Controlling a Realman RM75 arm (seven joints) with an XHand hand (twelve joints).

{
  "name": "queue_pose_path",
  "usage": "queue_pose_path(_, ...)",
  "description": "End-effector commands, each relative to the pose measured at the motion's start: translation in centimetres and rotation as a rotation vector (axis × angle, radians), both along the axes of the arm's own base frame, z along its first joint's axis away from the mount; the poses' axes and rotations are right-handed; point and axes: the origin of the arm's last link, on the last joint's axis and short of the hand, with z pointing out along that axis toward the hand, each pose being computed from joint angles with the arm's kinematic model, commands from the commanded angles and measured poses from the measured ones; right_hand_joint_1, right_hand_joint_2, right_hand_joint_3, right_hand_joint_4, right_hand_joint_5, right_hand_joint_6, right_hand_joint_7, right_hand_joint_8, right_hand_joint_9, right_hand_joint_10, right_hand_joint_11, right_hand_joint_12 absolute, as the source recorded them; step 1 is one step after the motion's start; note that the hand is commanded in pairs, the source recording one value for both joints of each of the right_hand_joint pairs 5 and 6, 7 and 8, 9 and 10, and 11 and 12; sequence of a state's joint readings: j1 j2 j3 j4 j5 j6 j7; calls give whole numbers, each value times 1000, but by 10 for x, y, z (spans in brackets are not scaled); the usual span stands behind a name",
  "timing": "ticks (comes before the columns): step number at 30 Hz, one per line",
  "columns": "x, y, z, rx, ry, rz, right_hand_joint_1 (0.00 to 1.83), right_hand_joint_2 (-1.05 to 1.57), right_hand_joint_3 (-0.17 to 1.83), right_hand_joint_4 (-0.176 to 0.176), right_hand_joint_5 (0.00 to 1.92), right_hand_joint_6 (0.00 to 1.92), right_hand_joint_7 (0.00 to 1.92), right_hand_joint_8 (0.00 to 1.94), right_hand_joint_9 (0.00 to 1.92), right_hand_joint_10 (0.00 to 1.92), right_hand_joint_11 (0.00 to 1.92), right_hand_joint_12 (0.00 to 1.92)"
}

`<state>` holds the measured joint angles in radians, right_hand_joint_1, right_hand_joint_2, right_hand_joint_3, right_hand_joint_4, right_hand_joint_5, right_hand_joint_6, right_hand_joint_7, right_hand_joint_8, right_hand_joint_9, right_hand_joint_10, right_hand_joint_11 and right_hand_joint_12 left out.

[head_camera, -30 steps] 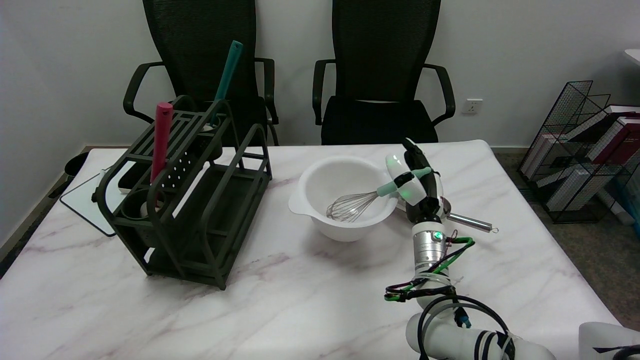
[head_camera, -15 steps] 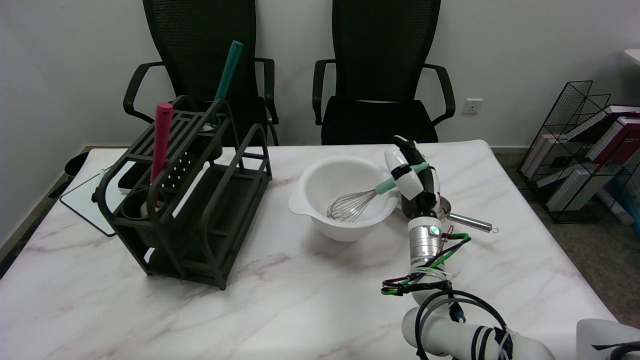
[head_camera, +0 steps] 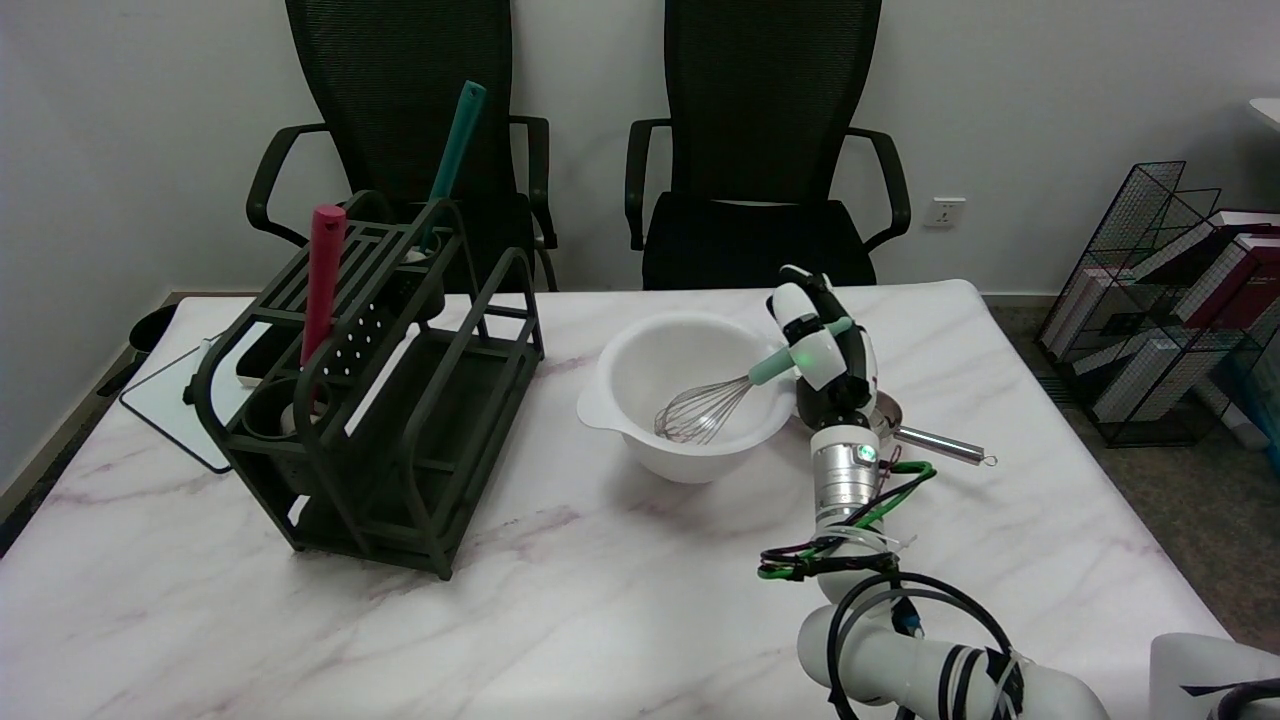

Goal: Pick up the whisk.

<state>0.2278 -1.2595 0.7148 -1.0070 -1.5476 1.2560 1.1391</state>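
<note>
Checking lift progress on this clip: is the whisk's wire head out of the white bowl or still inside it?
Inside. The whisk slants into the bowl, wires below the rim, its green handle held by the right hand.

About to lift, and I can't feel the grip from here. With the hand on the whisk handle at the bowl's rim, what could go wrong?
1. The right hand holds the whisk only by the mint handle's end, so the wire head inside the white bowl may swing or slip.
2. The wires could catch the rim and drag or tip the bowl.
3. The metal utensil lies just behind the wrist and could get knocked.
</note>
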Motion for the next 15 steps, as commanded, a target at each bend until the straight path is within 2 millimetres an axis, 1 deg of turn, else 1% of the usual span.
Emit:
queue_pose_path(1, 5, -2, -5, 2, -109, 30, 941, 607, 919, 0, 754, 754, 170, 170, 310, 310, 499, 499)
queue_pose_path(6, 4, -2, -5, -1, -131, 29, 948, 664, 934, 0, 802, 802, 251, 251, 426, 426, 652, 652)
queue_pose_path(8, 4, -2, -5, -1, -131, 29, 953, 675, 944, 0, 827, 827, 352, 352, 519, 519, 774, 774)
queue_pose_path(9, 4, -1, -5, -1, -131, 28, 958, 689, 945, 0, 855, 855, 521, 521, 672, 672, 946, 946)
queue_pose_path(10, 3, -1, -5, -3, -130, 25, 965, 726, 935, 0, 888, 888, 805, 805, 831, 831, 1077, 1077)
queue_pose_path(11, 3, -1, -5, -4, -129, 24, 975, 769, 919, 0, 928, 928, 1109, 1109, 1039, 1039, 1202, 1202)
queue_pose_path(12, 3, -1, -5, -4, -130, 24, 984, 834, 889, 0, 975, 975, 1369, 1369, 1336, 1336, 1344, 1344)
queue_pose_path(13, 2, -1, -4, -4, -131, 25, 955, 866, 877, 0, 1002, 1002, 1448, 1448, 1458, 1458, 1404, 1404)
queue_pose_path(15, 2, -1, -4, -1, -138, 26, 955, 921, 869, 0, 1064, 1064, 1569, 1569, 1585, 1585, 1505, 1505)
